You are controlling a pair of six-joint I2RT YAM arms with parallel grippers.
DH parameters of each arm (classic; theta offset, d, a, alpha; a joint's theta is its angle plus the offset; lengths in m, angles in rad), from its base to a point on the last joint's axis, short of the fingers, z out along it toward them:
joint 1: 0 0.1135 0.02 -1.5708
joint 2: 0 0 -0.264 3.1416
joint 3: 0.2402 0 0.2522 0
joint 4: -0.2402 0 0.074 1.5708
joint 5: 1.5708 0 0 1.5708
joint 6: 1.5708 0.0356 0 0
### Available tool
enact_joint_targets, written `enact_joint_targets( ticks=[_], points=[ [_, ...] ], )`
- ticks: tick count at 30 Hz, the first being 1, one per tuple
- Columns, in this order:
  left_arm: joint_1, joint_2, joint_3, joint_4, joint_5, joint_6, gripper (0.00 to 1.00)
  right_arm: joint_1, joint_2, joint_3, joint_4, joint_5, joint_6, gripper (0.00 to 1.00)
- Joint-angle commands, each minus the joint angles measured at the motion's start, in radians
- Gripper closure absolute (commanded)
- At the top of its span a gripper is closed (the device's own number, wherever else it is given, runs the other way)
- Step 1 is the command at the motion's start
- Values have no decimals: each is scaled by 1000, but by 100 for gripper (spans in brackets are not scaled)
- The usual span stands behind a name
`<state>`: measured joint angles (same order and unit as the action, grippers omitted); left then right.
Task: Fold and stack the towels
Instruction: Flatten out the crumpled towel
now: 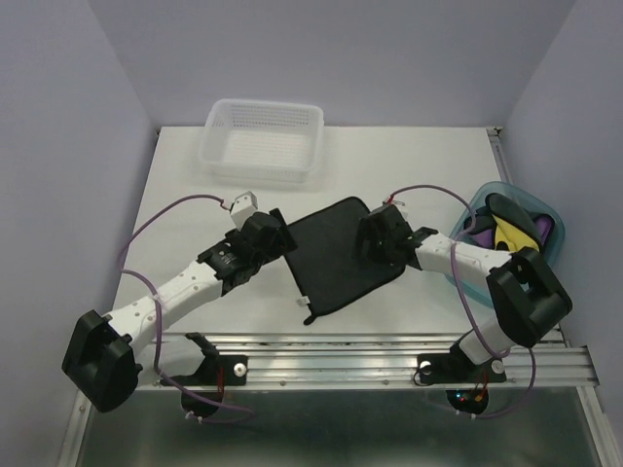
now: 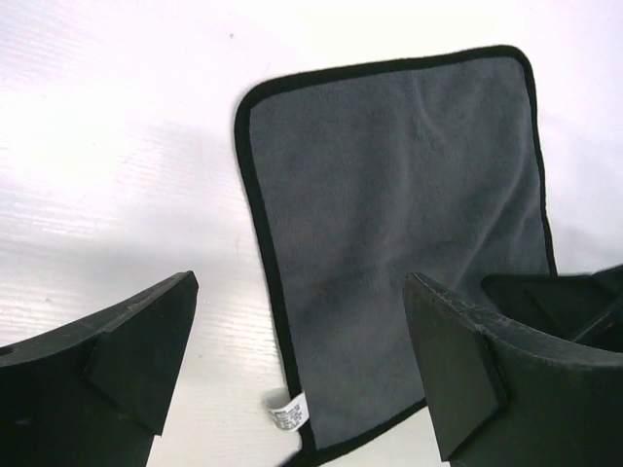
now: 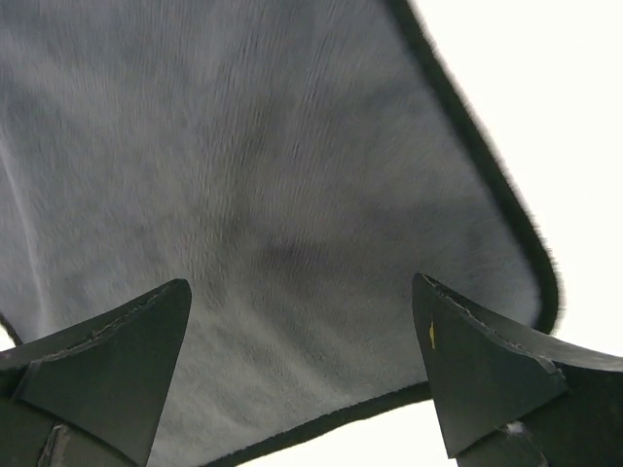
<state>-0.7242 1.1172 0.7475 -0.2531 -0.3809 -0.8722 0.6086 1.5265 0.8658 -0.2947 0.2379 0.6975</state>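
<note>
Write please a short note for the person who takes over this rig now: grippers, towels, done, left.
Left gripper: open, holds nothing, at the dark towel's left edge.
Right gripper: open, holds nothing, over its right edge.
Dark towel: flat, unfolded, on the table between the arms.
Other towels: heaped in the blue tub.
Done: one towel spread. Left: fold it, then all the others, and stack.
</note>
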Motion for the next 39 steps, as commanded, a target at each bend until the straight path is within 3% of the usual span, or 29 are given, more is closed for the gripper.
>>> enact_joint_targets(
  ticks=[1,6,15,17,22,28,35,39],
  points=[
    [64,18,-10,60,26,44,1,6,-23,-109,62,-123,28,0],
    [118,79,-2,89,65,82,1,60,-106,-209,51,-226,37,0],
    [229,177,13,172,157,183,1,226,-160,-203,42,-362,53,0],
    [235,203,21,189,154,208,1,226,-180,-165,22,-333,34,0],
    [241,329,84,239,215,286,1,211,-200,-16,-83,-86,1,0],
    [259,458,176,236,223,328,1,85,-174,61,-93,-71,-46,0],
    [269,572,236,224,247,354,26,4,-140,75,-64,-75,-78,0],
    [267,604,239,221,251,358,31,-76,-117,85,-57,-78,-79,0]
  ],
)
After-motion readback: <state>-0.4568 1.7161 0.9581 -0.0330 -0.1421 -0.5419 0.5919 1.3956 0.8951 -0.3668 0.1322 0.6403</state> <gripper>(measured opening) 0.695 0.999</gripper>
